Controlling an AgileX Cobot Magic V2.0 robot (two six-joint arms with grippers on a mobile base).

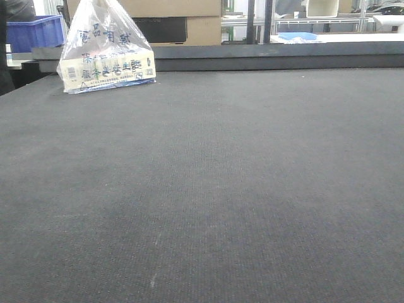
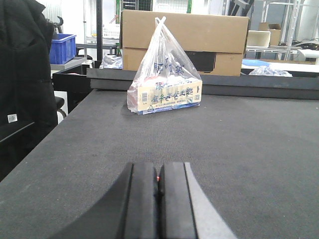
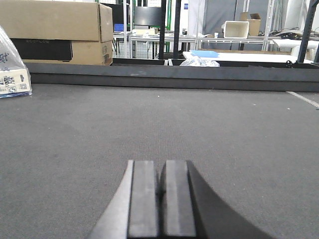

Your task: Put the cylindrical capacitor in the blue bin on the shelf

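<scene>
Showing red speck (image 2: 157,178) between closed L fingers (image 2: 143,199): wrist view only.

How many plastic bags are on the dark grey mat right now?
1: the plastic bag stands at the mat's far left, near its back edge, in front of the cardboard box. Mat outside these views could hide more.

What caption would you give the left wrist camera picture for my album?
Left arm's fingers pressed shut over a dark grey mat, facing a knotted plastic bag holding a printed box.
</scene>
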